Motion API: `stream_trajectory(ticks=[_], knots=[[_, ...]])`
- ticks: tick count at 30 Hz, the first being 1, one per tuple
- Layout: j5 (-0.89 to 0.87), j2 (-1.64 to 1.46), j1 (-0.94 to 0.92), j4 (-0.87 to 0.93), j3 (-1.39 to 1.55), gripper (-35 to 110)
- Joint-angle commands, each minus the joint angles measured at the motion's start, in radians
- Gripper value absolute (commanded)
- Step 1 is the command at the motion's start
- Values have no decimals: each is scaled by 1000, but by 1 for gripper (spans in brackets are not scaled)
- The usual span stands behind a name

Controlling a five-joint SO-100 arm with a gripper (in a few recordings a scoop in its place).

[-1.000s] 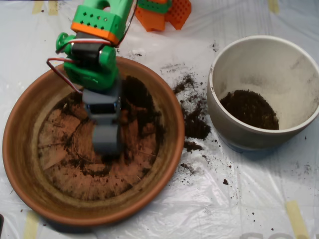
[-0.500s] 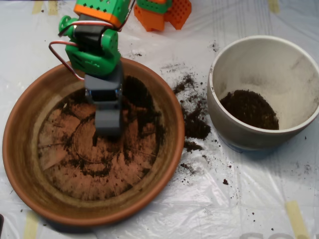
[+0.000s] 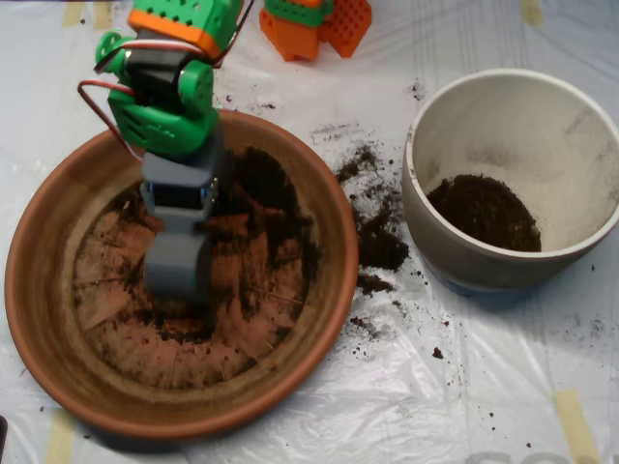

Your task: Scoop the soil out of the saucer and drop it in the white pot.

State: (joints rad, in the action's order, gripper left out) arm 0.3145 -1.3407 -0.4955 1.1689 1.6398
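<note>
Plastic sheet (image 3: 290, 425) crinkled white, soil (image 3: 379, 242) spilled between saucer (image 3: 334, 208) and white pot (image 3: 440, 256); jaws' state unclear.

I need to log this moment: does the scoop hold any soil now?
It cannot be told. The scoop is low over the saucer, above thin soil; its inside is hidden.

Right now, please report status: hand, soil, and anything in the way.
Grey scoop hand low over wide terracotta saucer. Dark crumbly soil thin in saucer; heap already in deep white pot. Spilled soil on plastic sheet between them; nothing blocking.
</note>
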Motion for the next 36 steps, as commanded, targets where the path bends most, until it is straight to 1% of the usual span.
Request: stream_trajectory(ticks=[1, 4, 6, 10, 14, 20, 25, 36], knots=[[26, 54, -29, 55, -190, 41], [43, 155, -41, 95, -287, 41], [66, 179, -41, 97, -288, 41], [109, 163, -31, 84, -215, 41], [141, 60, -20, 34, -61, 40], [161, -48, -34, -18, 101, 33], [167, -135, -55, -54, 213, 21], [149, -192, -55, -71, 291, 6]])
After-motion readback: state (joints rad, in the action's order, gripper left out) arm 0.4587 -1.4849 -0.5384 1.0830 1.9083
